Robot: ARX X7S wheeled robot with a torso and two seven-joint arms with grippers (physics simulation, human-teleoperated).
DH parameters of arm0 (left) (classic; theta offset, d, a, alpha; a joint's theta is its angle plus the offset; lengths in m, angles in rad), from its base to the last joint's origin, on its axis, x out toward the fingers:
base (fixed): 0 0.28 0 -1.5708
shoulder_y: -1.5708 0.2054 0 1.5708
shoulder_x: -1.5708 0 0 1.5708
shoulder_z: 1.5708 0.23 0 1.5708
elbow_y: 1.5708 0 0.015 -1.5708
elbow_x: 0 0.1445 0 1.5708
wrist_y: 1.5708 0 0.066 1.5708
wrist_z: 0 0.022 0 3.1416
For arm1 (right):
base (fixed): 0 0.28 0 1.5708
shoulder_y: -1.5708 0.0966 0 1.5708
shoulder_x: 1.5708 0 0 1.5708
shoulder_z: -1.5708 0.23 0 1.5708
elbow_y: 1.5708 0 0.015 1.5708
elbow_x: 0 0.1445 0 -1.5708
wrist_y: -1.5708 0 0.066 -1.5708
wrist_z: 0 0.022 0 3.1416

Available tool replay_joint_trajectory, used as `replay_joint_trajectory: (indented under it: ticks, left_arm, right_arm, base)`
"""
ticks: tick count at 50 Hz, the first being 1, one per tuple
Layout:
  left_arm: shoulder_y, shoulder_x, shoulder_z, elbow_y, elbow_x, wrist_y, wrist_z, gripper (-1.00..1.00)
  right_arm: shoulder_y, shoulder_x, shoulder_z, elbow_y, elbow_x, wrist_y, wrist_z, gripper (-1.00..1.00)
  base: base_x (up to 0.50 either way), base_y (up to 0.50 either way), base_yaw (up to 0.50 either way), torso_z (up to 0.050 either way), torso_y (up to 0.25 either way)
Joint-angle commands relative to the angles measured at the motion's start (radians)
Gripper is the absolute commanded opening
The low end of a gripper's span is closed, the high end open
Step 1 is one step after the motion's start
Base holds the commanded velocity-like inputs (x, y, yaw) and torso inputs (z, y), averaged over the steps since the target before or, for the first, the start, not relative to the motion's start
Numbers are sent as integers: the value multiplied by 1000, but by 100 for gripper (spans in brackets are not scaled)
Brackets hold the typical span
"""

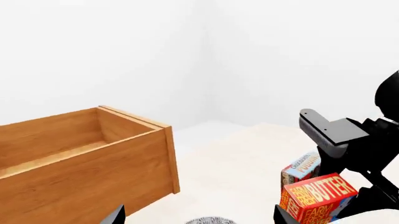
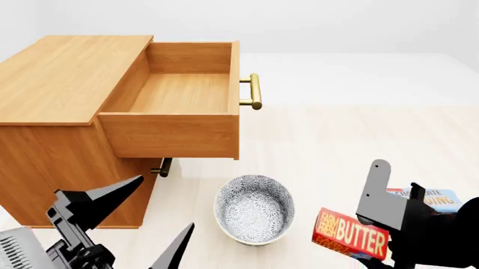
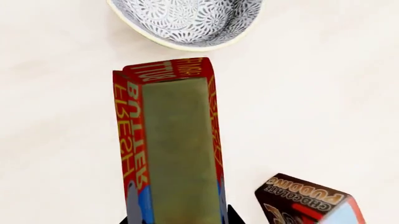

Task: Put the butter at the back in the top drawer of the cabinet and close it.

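You are holding the butter (image 2: 351,236) in your right tool (image 2: 378,232) at the lower right of the head view, and the carton is hanging clear of the floor with the tool's dark fingers pinching it from either side. The top drawer (image 2: 176,96) is already standing pulled out at the upper left of that frame, its inside bare, so the opening and the pick-up look done; what is left, as I judge it, is carrying the carton over, setting it deep toward the rear wall of the box, letting go and pushing the front shut. The butter is sitting well apart from the drawer, with the patterned bowl (image 2: 254,208) lying between them on the pale floor (image 2: 337,145). Your left tool (image 2: 146,224) is waiting at the lower left, its two pointed black fingers spread and gripping nothing. The cabinet (image 2: 67,78) is showing smooth light-brown wood with a flat top, and the drawer front is carrying a short brass bar handle (image 2: 254,91). The carton is a glossy orange-red cardboard block with white lettering; the bowl is round, with a fine grey-and-white floral print and a cream rim. A chocolate pudding box (image 2: 430,197) is peeking out just behind your right tool.
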Motion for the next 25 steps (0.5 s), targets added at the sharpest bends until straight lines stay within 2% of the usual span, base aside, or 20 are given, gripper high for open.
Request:
replay_joint_trajectory:
  ticks: [1,4,9,12,16,25]
  left_arm:
    - [-229,-6,-9,34,-217,-215,187,100]
    - [-312,-5,-15,37,-305,-285,282,100]
    - [-434,47,-31,-2,-474,-396,462,100]
    - [-501,76,-30,-19,-566,-471,614,100]
    - [-555,118,-28,-53,-627,-562,765,100]
    - [-558,236,-46,-114,-605,-675,873,100]
  right_arm:
    - [160,-1,53,-151,39,160,-11,-100]
    - [182,-12,57,-164,49,188,-12,-100]
    - [219,-43,56,-182,63,244,-13,-100]
    - [243,-66,54,-185,71,272,-14,-100]
    - [272,-101,49,-193,85,309,-7,-100]
    - [394,-166,2,-198,262,337,110,-100]
  base:
    - [0,0,0,0,0]
    - [0,0,0,0,0]
    - [0,0,0,0,0]
    - [0,0,0,0,0]
    - [0,0,0,0,3]
    - [0,0,0,0,0]
